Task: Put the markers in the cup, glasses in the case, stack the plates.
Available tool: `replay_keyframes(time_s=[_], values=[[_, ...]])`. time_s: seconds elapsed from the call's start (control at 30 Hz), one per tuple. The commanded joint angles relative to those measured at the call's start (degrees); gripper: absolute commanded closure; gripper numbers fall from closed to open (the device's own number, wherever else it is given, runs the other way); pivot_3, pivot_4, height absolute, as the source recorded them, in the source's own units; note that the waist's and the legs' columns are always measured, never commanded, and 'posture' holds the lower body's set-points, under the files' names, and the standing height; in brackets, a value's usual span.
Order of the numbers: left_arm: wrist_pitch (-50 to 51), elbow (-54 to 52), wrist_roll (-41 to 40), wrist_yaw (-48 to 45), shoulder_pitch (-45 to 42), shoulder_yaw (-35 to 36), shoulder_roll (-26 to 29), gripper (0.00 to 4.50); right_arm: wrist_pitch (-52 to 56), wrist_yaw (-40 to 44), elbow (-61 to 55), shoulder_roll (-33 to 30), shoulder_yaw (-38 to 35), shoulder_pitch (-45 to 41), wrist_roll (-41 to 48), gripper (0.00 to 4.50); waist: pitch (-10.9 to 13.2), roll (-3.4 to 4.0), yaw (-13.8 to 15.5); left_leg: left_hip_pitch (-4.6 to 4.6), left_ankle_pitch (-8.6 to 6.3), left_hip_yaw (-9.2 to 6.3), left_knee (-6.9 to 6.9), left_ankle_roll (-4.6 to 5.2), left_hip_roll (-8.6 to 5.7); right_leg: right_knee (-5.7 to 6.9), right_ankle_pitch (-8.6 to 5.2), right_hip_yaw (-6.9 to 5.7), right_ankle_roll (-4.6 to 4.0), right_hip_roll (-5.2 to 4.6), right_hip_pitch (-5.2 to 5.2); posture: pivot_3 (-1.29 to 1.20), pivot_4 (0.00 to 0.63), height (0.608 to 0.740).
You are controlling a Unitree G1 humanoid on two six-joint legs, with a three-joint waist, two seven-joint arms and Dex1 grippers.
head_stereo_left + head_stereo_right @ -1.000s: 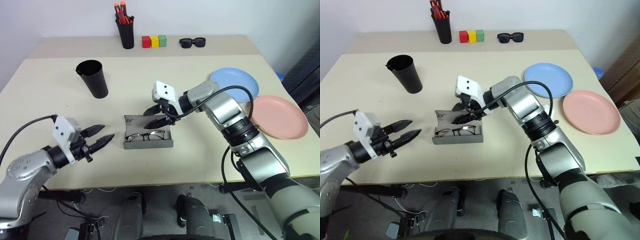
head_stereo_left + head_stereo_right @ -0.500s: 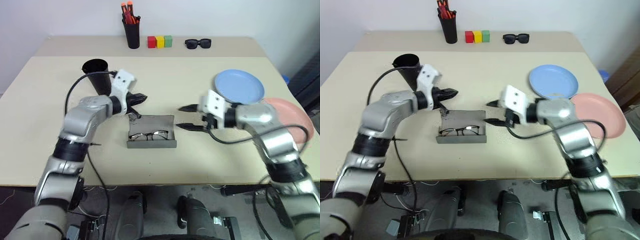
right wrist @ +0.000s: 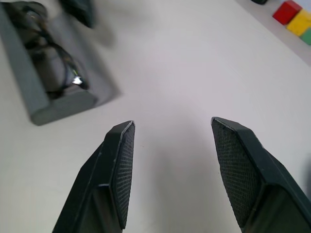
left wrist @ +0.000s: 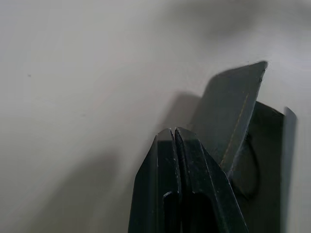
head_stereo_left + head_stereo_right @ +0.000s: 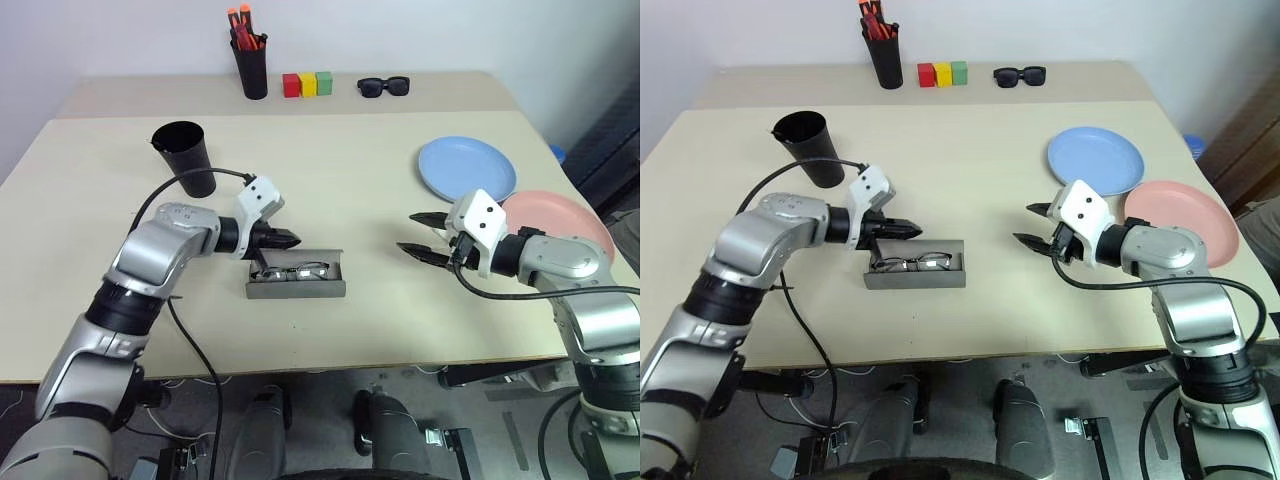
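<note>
The grey case [image 5: 297, 288] lies in the middle of the table with the wire-frame glasses [image 5: 291, 270] inside it. Its hinged lid [image 4: 233, 116] stands partly raised at the far side. My left gripper [image 5: 287, 239] is shut, with its tip at the lid's far left edge and nothing between the fingers. My right gripper [image 5: 420, 235] hovers open and empty to the right of the case, pointing toward it. The black cup [image 5: 185, 157] stands upright at the far left. The light blue plate [image 5: 467, 168] and the pink plate [image 5: 565, 228] lie side by side on the right. The markers are visible.
Along the back edge stand a narrow black cup with orange-capped markers [image 5: 250, 55], three coloured blocks [image 5: 307, 84] and black sunglasses [image 5: 384, 87]. The pink plate sits close to the table's right edge, just behind my right forearm.
My left arm swung in from the near left to the back of the case and its gripper shut. My right gripper drew back from the case to the right, still open. The lid has tipped up.
</note>
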Motion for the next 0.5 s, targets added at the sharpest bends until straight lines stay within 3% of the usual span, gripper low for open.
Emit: replay_keyframes(time_s=[0.03, 0.27, 0.5], values=[[-2.4, -6.9, -0.5, -2.3, 4.4, 1.6, 3.4, 4.49, -2.9, -2.5, 4.9, 0.1, 0.5, -4.4, -2.4, 1.98, 0.0, 0.01, -0.2, 0.0, 0.0, 0.0, 0.0, 0.0, 0.0, 0.0, 0.0, 0.0, 0.01, 0.0, 0.0, 0.0, 0.15, 0.74], [-8.0, -14.3, -2.6, -4.6, 13.6, 5.3, 6.2, 4.49, -8.2, -8.8, 23.9, 1.2, 7.4, -15.3, -12.6, 1.98, 0.0, 0.02, -0.1, -0.01, 0.0, 0.01, -0.01, 0.0, 0.0, 0.01, 0.0, 0.0, -0.01, 0.0, -0.03, 0.0, 0.15, 0.74], [-15.8, -18.7, -7.4, 2.7, 19.8, 17.3, -1.9, 4.49, -22.0, -19.6, 50.0, 3.7, 14.6, -26.6, -25.0, 1.98, 0.0, 0.01, -0.3, -0.1, 0.02, 0.02, 0.04, 0.02, -0.01, -0.02, 0.02, 0.0, -0.01, 0.0, -0.06, 0.0, 0.15, 0.74]])
